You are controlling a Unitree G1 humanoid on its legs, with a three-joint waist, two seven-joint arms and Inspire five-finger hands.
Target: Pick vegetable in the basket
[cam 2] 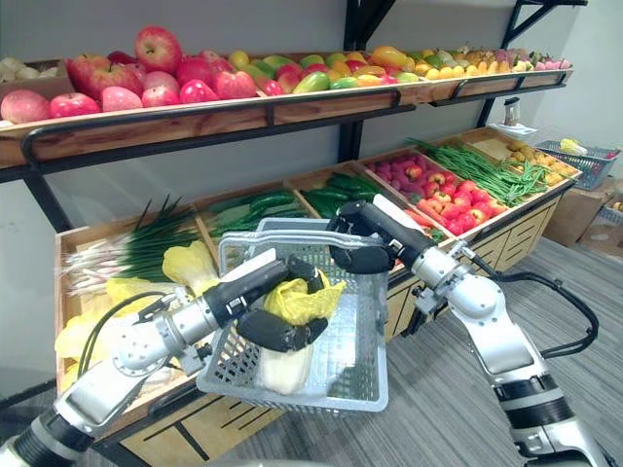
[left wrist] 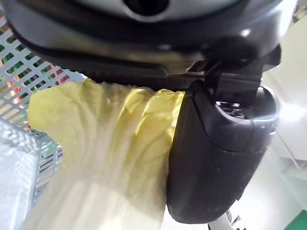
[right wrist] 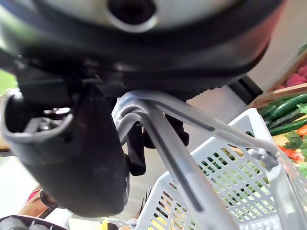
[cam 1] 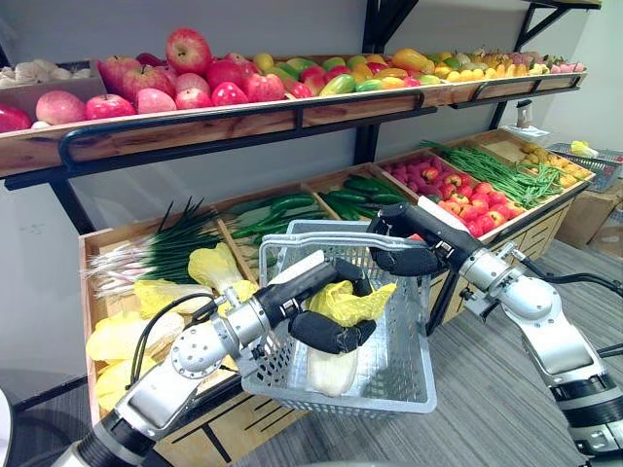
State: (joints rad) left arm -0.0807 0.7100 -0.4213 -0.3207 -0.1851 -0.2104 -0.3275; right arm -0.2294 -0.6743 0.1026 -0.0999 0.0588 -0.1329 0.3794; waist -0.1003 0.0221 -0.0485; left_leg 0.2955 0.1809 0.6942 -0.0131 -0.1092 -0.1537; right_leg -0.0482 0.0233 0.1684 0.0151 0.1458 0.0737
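mid-frame, the left hand (cam 1: 329, 333) curled its fingers round a pale yellow leafy cabbage (cam 1: 350, 300) standing inside the grey plastic mesh basket (cam 1: 404, 370); the right hand (cam 1: 407, 258) clasped its plastic handles (cam 1: 321, 236). squeezing might tear the soft leaves.

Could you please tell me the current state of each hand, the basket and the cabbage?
Left hand: shut on the cabbage.
Cabbage: upright, stem end down inside the basket, held.
Basket: lifted off the floor, hanging from its handles.
Handles: raised together, gripped.
Right hand: shut on the handles.
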